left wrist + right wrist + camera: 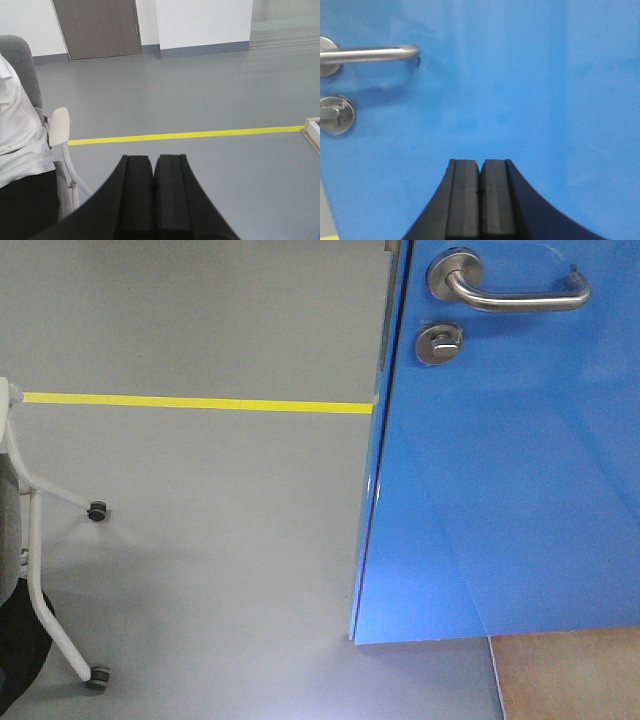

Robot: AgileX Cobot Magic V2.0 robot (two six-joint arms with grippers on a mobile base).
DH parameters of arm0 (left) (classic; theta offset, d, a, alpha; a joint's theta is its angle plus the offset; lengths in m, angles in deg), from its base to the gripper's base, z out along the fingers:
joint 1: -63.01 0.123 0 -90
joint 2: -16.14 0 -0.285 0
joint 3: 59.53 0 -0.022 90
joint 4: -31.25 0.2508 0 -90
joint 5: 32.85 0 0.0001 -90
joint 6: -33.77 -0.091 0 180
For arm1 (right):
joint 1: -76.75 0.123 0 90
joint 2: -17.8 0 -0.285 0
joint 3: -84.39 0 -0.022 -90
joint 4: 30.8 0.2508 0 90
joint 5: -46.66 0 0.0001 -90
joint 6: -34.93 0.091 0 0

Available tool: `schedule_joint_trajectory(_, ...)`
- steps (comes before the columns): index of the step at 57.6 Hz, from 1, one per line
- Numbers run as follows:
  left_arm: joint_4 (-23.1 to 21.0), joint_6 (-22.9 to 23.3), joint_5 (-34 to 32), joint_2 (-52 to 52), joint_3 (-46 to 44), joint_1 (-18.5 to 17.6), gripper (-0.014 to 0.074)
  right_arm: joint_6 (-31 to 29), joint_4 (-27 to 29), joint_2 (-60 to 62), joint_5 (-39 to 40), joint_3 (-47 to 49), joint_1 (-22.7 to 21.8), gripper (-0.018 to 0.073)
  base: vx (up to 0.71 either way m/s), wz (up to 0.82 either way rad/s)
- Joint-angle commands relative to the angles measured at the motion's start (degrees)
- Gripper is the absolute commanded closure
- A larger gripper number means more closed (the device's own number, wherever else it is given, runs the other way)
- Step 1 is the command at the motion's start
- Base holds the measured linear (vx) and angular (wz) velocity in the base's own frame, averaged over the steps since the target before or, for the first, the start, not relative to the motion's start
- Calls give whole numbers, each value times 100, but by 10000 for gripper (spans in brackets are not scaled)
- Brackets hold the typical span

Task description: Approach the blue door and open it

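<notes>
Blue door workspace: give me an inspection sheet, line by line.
Surface: grey floor, yellow tape line across it; wood-toned floor patch beyond the door's bottom edge.
Job's things: blue door ajar; lever handle level, thumb-turn below it.
Clutter: wheeled chair at left, a seated person on it.
Grippers: left claw shut, empty, facing open floor; right claw shut, empty, facing the door, right of the handle.
Cables: nothing seen.
Surroundings: white wall, brown door.

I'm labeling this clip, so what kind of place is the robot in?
Probably an indoor office or lab space: a smooth grey floor marked with a yellow tape line, a glossy blue door with a steel lever handle, and a wheeled chair with a person seated nearby.
</notes>
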Motion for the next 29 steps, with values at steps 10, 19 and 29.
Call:
schedule_joint_trajectory(10, -45, 14, -488, -38, 26, -14, 526, 19, -99, 819, -15, -122, 19, 557, 0, 0)
schedule_joint_trajectory(19, -45, 14, -493, -38, 26, -14, 526, 19, -94, 761, -313, -122, 19, 557, 0, 0)
schedule_joint_trajectory(29, -45, 14, -493, -38, 26, -14, 526, 19, -94, 763, -477, -122, 14, 557, 0, 0)
